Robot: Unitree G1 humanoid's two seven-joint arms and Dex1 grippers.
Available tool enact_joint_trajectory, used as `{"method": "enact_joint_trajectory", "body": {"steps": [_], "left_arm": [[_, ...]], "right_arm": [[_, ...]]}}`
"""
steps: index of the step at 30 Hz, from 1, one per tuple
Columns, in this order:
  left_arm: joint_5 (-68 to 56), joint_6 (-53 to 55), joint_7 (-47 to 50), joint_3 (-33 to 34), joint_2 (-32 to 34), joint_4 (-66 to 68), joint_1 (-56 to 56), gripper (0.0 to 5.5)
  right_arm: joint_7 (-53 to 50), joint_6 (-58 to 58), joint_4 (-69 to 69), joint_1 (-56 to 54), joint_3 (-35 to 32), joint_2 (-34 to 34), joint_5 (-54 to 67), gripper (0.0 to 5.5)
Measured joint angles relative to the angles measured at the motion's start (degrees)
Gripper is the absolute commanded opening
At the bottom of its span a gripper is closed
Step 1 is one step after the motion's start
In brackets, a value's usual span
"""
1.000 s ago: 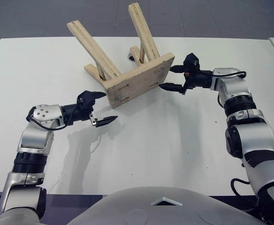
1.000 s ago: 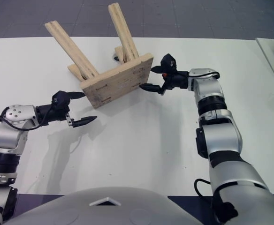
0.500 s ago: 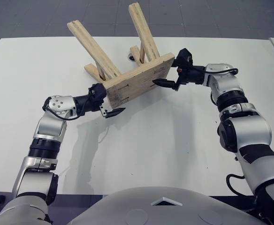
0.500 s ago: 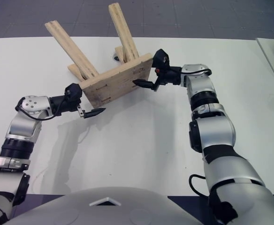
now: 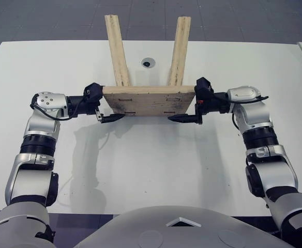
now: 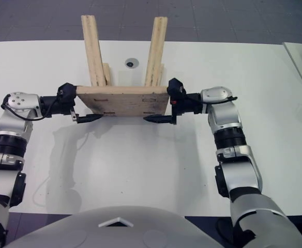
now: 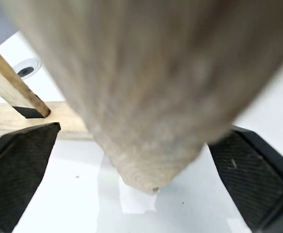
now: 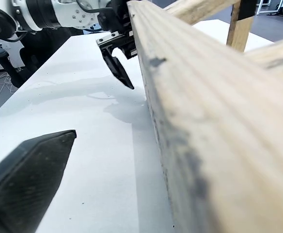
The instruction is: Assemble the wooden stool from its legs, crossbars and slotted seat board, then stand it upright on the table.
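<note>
The assembled wooden stool lies on its side on the white table [image 5: 151,170]. Its slotted seat board [image 5: 148,99] faces me and two legs [image 5: 116,49] [image 5: 179,49] point away. My left gripper [image 5: 107,103] is open and straddles the seat's left end, one finger [image 5: 111,118] in front of the board. My right gripper [image 5: 188,102] is open and straddles the right end, one finger [image 5: 184,118] in front. The left wrist view has the board [image 7: 141,73] between two spread pads [image 7: 15,170] with gaps on both sides. In the right wrist view a pad [image 8: 30,174] stands well off the board [image 8: 204,107].
A small round hole [image 5: 148,63] lies in the table behind the seat, between the legs. Bare tabletop spreads in front of the stool and to both sides. The table's far edge runs behind the legs, partway along them in the view.
The stool has turned from a skewed pose to square with me, legs pointing straight away. Both grippers have closed in from the sides and now straddle the seat's two ends.
</note>
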Motion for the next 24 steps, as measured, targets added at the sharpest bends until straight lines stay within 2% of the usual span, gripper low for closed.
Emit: {"method": "enact_joint_trajectory", "body": {"steps": [3, 8, 14, 20, 24], "left_arm": [[-1.17, -0.17, -3.70, 0.34, -0.77, 1.78, -1.61, 4.46], [-5.34, 5.91, -10.65, 0.90, -1.25, -0.47, -1.85, 3.55], [-7.19, 9.82, -13.68, 1.00, -0.36, -4.98, 0.65, 2.58], [-6.25, 10.46, -14.53, 0.56, 1.65, -4.10, 0.32, 1.73], [-8.50, 16.01, -16.54, -2.53, 4.28, -6.88, -0.40, 1.67]], "right_arm": [[-1.69, 1.92, -3.54, 2.37, 0.00, -0.35, 0.71, 3.90], [-4.78, 2.65, -4.47, 3.55, -0.64, -1.83, 1.67, 3.02], [-5.83, 1.82, -3.18, 3.46, -0.45, -3.55, 1.39, 2.09], [-2.72, -0.48, -1.62, 2.90, 1.61, -3.91, 1.55, 1.68], [-0.78, 2.59, -2.63, 2.66, 1.79, -4.68, 2.90, 1.68]]}}
